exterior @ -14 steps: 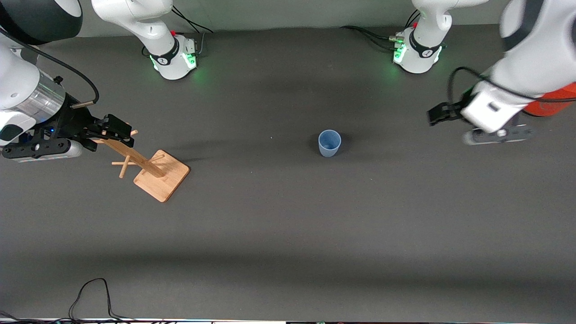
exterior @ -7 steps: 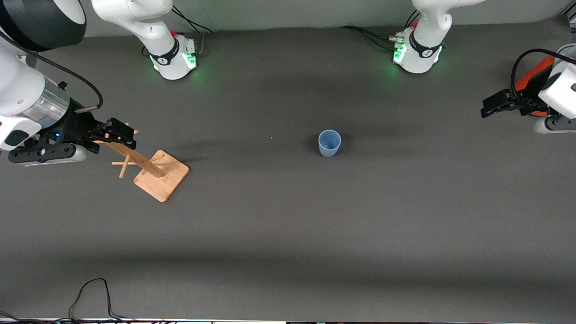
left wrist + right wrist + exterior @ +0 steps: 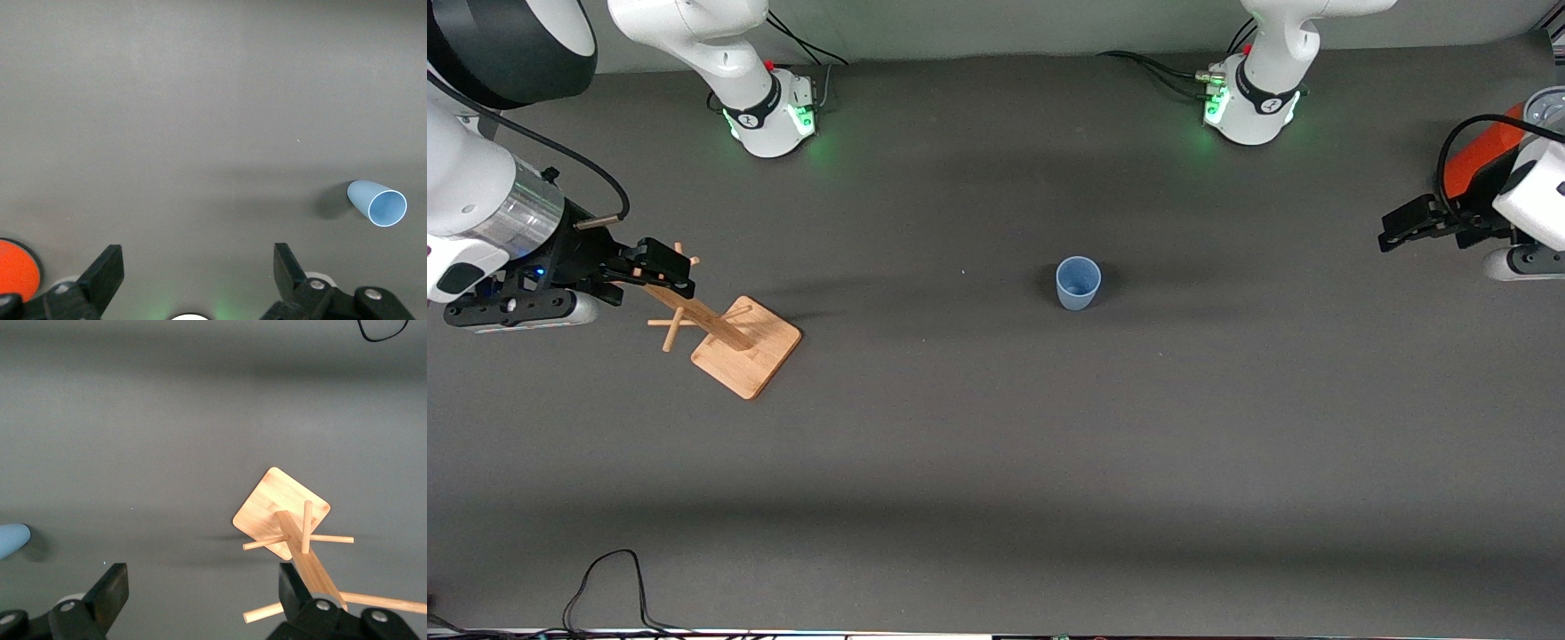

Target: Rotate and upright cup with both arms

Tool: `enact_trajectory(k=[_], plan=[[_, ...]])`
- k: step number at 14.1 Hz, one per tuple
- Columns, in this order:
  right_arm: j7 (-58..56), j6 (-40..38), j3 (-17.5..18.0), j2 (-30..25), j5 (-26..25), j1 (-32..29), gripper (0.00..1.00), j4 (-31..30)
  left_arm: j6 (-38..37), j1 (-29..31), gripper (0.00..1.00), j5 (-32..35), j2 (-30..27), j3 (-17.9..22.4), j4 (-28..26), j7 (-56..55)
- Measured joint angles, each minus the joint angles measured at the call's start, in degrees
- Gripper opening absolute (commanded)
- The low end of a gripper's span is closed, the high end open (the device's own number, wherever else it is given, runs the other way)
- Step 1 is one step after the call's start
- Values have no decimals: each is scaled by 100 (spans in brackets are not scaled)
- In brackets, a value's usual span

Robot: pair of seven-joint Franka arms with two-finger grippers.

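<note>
cup (image 3: 1078,283): you see it upright, mouth up, nothing inside, pale blue, mid-table between the arms | left gripper (image 3: 1399,226): jaws apart beside orange can (image 3: 1476,160) | right gripper (image 3: 660,264): jaws apart over wooden rack (image 3: 734,338)

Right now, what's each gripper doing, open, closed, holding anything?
Left gripper: open, empty, up beside the orange-red can.
Right gripper: open, empty, over the wooden rack.

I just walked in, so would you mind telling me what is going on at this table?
Nothing is being handled right now. The cup stands upright, mouth up, alone at mid-table. The left claw is open, up by the orange can at its end of the table. The right claw is open over the wooden rack, gripping nothing.
</note>
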Motion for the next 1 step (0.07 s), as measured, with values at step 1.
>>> enact_trajectory(k=[1], plan=[[0,0,0,0,0,0,100,0,0,-5,100,8,8,5,7,4]])
